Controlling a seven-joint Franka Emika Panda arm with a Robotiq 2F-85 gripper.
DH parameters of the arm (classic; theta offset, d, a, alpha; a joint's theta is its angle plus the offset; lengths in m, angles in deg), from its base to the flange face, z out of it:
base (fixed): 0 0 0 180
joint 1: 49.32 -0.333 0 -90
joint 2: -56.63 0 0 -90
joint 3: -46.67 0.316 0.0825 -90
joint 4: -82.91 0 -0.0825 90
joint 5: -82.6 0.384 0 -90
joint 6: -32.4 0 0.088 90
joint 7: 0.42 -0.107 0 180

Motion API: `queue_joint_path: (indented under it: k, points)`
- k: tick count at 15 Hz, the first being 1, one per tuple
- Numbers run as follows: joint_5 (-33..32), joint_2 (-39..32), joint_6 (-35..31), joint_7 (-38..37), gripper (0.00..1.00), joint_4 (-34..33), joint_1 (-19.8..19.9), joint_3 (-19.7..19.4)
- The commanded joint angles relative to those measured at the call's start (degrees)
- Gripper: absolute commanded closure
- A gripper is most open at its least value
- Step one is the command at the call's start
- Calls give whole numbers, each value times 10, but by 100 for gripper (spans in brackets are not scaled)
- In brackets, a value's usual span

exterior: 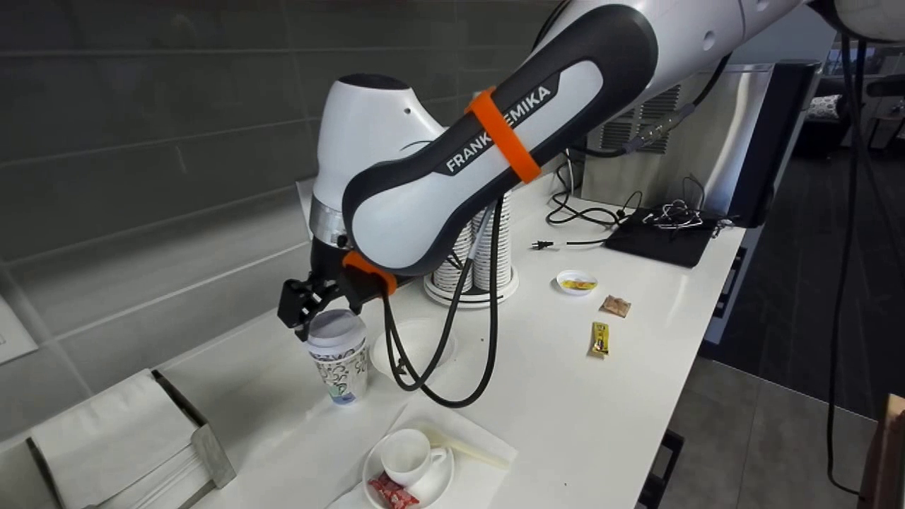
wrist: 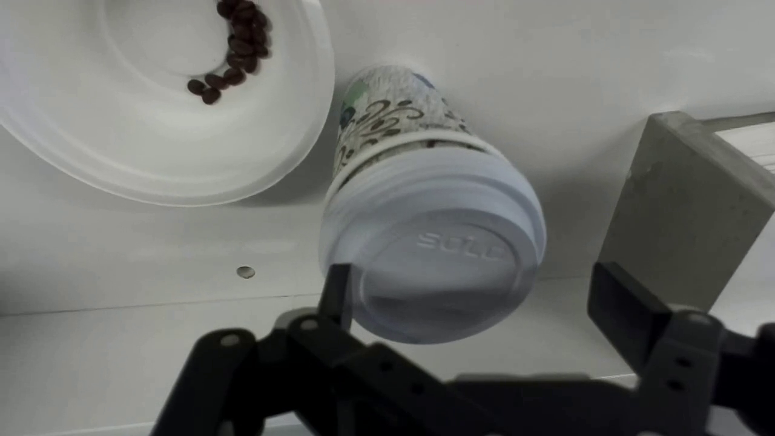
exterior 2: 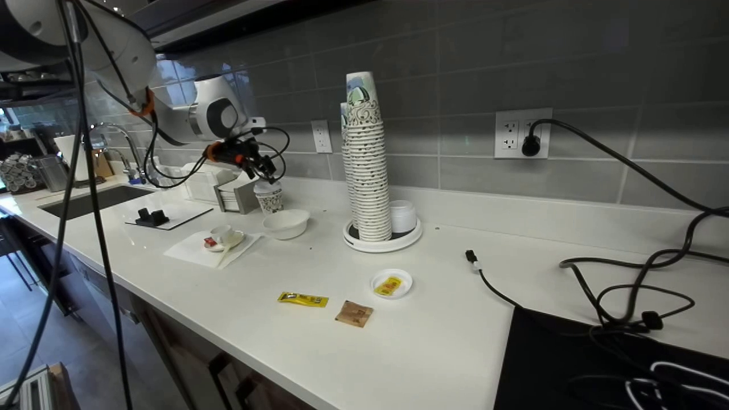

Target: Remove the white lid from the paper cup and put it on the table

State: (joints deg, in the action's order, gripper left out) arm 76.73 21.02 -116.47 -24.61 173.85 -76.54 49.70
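The patterned paper cup [exterior: 342,378] stands upright on the white table [exterior: 558,417] near the back wall; it also shows in an exterior view [exterior 2: 270,203] and in the wrist view [wrist: 393,109]. The white lid [wrist: 442,260] sits on its rim, embossed "SOLO", and also shows in both exterior views [exterior: 335,328] [exterior 2: 266,185]. My gripper [wrist: 471,272] is open and empty at the lid. In the wrist view its left finger overlaps the lid's left edge; its right finger is apart from the lid. Contact cannot be told. In an exterior view the gripper [exterior: 329,317] is just above the lid.
A white bowl [wrist: 145,157] with coffee beans stands close beside the cup. A metal napkin holder [wrist: 684,212] is on the other side. A white mug [exterior: 406,457] on a saucer, tall cup stacks [exterior 2: 367,182] and several small packets [exterior 2: 354,314] stand or lie along the counter.
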Motion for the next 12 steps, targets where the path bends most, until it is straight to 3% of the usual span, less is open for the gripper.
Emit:
queue_joint_path:
  k: [1, 12]
  points:
    - [-32, -32, 48, -75, 0, -57, -42, -41]
    - [-107, -72, 158, -192, 0, -148, -94, -81]
